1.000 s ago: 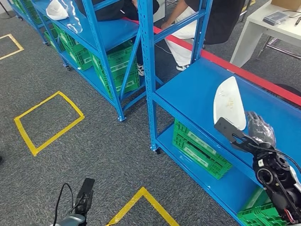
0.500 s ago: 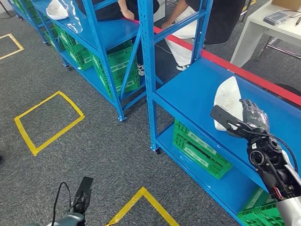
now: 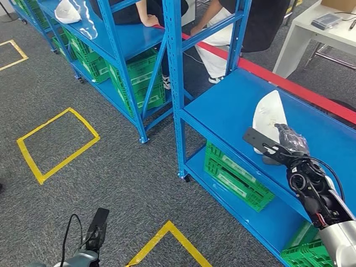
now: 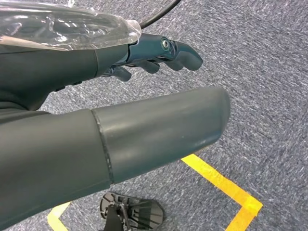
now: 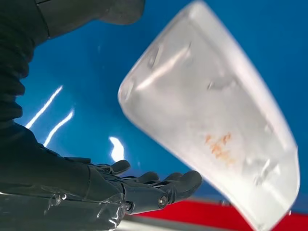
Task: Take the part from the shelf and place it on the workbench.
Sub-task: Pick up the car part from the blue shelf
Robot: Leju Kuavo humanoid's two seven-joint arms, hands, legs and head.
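The left robot hand [image 4: 152, 53] hangs over the carpet, fingers loosely extended, holding nothing. Green crates [image 3: 237, 177] sit beneath the blue shelf [image 3: 226, 111]. On that shelf lies the white part [image 3: 268, 114]; the right robot hand [image 3: 290, 139], fingers spread, is just beside it.

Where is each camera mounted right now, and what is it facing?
Head view: high on the body, looking forward and down at the blue shelf, the white part and carpet; the right hand reaches in, the left arm shows at bottom.
Left wrist view: behind the left hand, facing the carpet and yellow tape.
Right wrist view: behind the right hand, facing the white part close up, fingers open.
Head and right wrist views share the part and shelf.
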